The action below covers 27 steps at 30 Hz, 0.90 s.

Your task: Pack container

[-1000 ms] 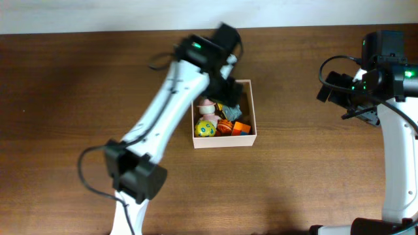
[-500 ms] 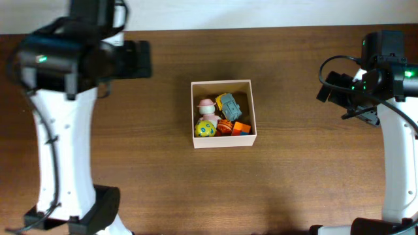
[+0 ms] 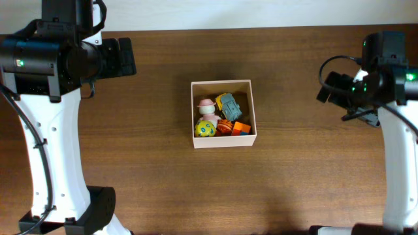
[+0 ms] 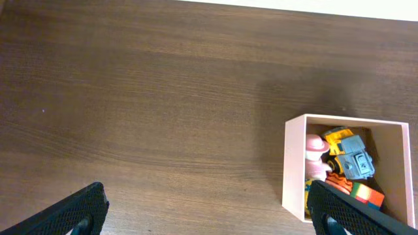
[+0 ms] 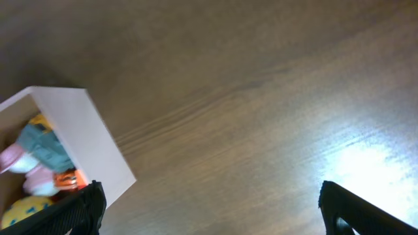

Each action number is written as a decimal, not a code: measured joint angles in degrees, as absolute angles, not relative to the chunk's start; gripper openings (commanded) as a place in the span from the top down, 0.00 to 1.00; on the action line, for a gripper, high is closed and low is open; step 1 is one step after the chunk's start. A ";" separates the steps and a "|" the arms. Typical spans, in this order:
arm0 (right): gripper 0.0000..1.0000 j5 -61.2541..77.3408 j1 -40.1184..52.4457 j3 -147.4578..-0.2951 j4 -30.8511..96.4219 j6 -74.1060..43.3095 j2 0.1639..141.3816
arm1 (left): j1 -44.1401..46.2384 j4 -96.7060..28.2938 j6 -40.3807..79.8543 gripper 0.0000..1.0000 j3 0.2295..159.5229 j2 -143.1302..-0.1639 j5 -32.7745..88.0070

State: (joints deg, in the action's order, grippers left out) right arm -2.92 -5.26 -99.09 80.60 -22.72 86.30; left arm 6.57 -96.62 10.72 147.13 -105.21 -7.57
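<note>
The container (image 3: 221,83), a square white-walled cardboard box, sits at the table's centre. It holds several small toys: a pink figure (image 3: 206,105), a grey-blue truck (image 3: 229,104), a yellow ball (image 3: 206,128) and orange pieces (image 3: 240,128). It also shows at the lower right of the left wrist view (image 4: 294,163) and at the left of the right wrist view (image 5: 91,137). My left gripper (image 4: 209,212) is open and empty, raised at the table's far left. My right gripper (image 5: 212,209) is open and empty, raised at the far right.
The brown wooden table (image 3: 294,183) runs all round the box. A pale wall edge (image 3: 196,13) borders the back. The left arm's column (image 3: 55,163) and the right arm's column (image 3: 398,170) stand at the table's sides.
My left arm has pulled away from over the container to the far left and back. The box and toys stay put. The right arm has not moved.
</note>
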 measured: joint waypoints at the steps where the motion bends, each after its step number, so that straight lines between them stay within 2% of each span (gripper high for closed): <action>1: 0.01 -2.90 -4.40 -99.04 80.58 -22.70 84.93 | 6.57 -96.62 10.74 0.01 147.13 -105.21 -7.55; 9: 0.01 -3.31 -0.32 -98.76 80.49 -22.68 69.82 | 6.57 -96.62 10.74 0.01 147.13 -105.21 -7.57; 14: 0.01 -7.03 -0.32 -92.33 66.26 -21.71 59.55 | 6.57 -96.64 10.72 0.01 147.13 -105.21 -7.57; 17: 0.01 -7.92 -0.32 -81.95 52.73 -18.33 52.18 | 6.57 -96.64 10.72 0.01 147.13 -105.21 -7.57; 21: 0.01 -8.51 -0.38 -64.16 41.69 -14.87 41.65 | 6.57 -96.66 10.72 0.01 147.13 -105.21 -7.55; 27: 0.01 -8.88 -3.46 -39.83 33.61 -13.19 26.70 | 6.57 -96.64 10.74 0.01 147.13 -105.21 -7.55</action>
